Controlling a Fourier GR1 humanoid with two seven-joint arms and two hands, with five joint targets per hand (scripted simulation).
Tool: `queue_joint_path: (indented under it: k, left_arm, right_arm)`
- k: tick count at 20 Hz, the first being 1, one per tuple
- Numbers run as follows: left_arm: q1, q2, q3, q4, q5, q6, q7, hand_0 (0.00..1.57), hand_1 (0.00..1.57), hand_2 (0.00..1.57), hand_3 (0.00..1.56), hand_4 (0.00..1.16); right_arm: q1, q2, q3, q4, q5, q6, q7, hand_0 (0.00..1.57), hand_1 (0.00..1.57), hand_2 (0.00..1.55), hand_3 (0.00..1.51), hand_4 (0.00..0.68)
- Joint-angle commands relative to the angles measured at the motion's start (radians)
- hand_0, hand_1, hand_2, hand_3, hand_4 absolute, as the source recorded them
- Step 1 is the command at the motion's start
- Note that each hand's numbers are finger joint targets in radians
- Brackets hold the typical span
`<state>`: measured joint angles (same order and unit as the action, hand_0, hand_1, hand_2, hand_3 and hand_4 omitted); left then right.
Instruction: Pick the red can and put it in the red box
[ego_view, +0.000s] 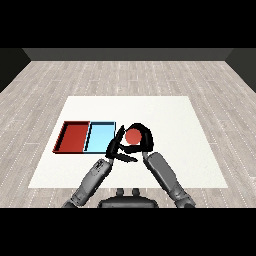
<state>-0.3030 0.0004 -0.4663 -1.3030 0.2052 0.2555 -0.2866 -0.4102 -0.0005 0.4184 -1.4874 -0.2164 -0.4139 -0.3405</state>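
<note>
Head view, looking down across the white table (165, 115). You see the small red cylindrical can (133, 136), its round top toward you, standing just right of the shallow light blue tray (100, 131). The shallow red tray (74, 136), the target, lies beyond it, touching the blue tray's left edge. The right hand (143, 137) curls round the can, fingers arching over its far and right sides. The left hand (116, 146) sits just left of the can with fingers held fairly straight and relaxed, holding nothing; whether it touches the can you cannot tell.

Note the hazards. The path to the red tray crosses the whole blue tray, so a release made too soon would likely leave the can in the wrong compartment. The left hand stands directly in that path; unless it withdraws, the carried can or the right forearm may strike it. A low carry may also catch the can's base on a tray rim and tip it.
</note>
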Motion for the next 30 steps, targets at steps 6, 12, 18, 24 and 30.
queue_joint_path:
  k: [6, 12, 18, 24, 30]
  left_arm:
    - [-0.076, 0.000, -0.028, 0.080, 0.086, 0.022, -0.013, 0.00, 0.00, 0.00, 0.00, 0.00]
    - [-0.073, 0.000, -0.031, 0.044, 0.082, -0.010, 0.002, 0.00, 0.00, 0.00, 0.00, 0.00]
    - [-0.001, 0.000, -0.059, 0.039, 0.184, 0.218, -0.056, 1.45, 1.45, 1.48, 1.42, 1.11]
    - [-0.011, 0.000, -0.094, -0.007, 0.106, 0.308, 0.004, 1.57, 1.57, 1.56, 1.48, 1.12]
    - [-0.106, 0.000, -0.021, 0.064, 0.133, 0.300, -0.047, 1.57, 1.57, 1.56, 1.48, 1.14]
  right_arm:
    - [0.041, 0.000, 0.146, -0.063, -0.031, -0.090, -0.033, 1.51, 1.51, 1.46, 1.42, 0.656]
    - [-0.092, 0.000, 0.126, 0.113, -0.109, -0.123, -0.089, 1.52, 1.52, 1.46, 1.40, 0.646]
    - [-0.002, 0.000, 0.089, 0.008, -0.041, -0.052, -0.030, 1.56, 1.56, 1.47, 1.40, 0.654]
    - [0.012, 0.000, 0.166, -0.051, -0.021, -0.127, 0.001, 1.49, 1.49, 1.44, 1.39, 0.651]
    - [-0.034, 0.000, 0.174, 0.028, -0.068, -0.157, -0.070, 1.49, 1.49, 1.44, 1.39, 0.642]
